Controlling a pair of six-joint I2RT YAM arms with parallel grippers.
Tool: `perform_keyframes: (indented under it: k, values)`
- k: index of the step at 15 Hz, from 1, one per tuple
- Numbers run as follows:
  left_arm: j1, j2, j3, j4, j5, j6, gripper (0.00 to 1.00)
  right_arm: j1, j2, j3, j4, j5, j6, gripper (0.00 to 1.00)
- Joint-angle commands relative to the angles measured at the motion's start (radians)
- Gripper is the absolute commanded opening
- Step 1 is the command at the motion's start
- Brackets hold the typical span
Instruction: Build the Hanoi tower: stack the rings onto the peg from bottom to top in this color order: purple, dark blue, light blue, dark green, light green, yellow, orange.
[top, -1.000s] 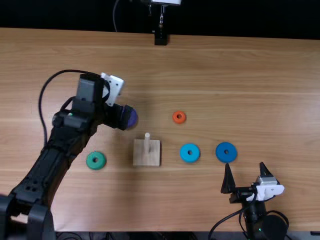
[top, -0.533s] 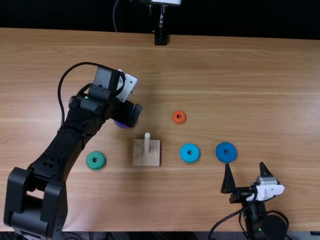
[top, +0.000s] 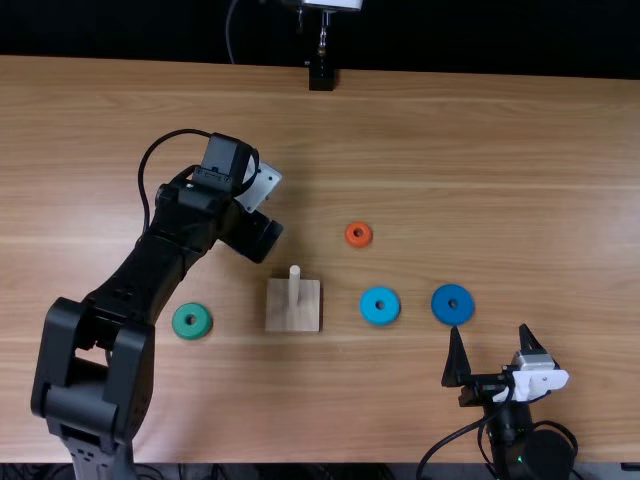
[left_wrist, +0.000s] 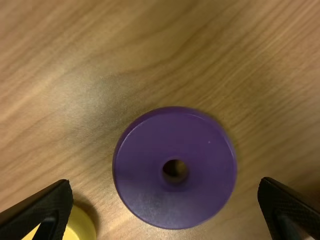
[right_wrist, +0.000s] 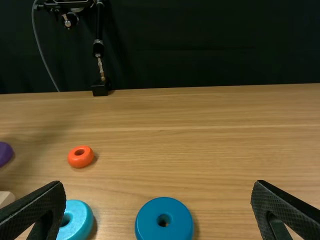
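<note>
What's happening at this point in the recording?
The left arm's tool is over the purple ring, fingers open on either side of it, apparently lining up to grip it. The ring lies flat on the table, beside a yellow one. The right arm's tool is open, near the dark blue ring. The peg has no rings on it, so the tower isn't started; the light blue, orange and green rings lie around it.

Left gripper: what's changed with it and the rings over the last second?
The left gripper has shifted slightly right in the top view and hovers open over the purple ring; nothing taken hold of. Right gripper, peg, green ring, orange ring, light blue ring and dark blue ring: unchanged.
</note>
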Motion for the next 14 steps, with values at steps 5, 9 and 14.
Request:
perform_keyframes:
  k: [5,9,14]
  values:
    - [-0.016,0.066,0.038,0.004,0.005,0.020,1.00,-0.005,-0.013,-0.010,-0.004,-0.002,-0.002,1.00]
    - [-0.039,0.097,0.048,0.010,0.007,0.019,1.00,-0.005,-0.013,-0.010,-0.002,-0.002,-0.002,1.00]
    - [-0.047,0.114,0.046,0.014,0.007,0.022,1.00,-0.005,-0.013,-0.010,-0.002,-0.002,-0.002,1.00]
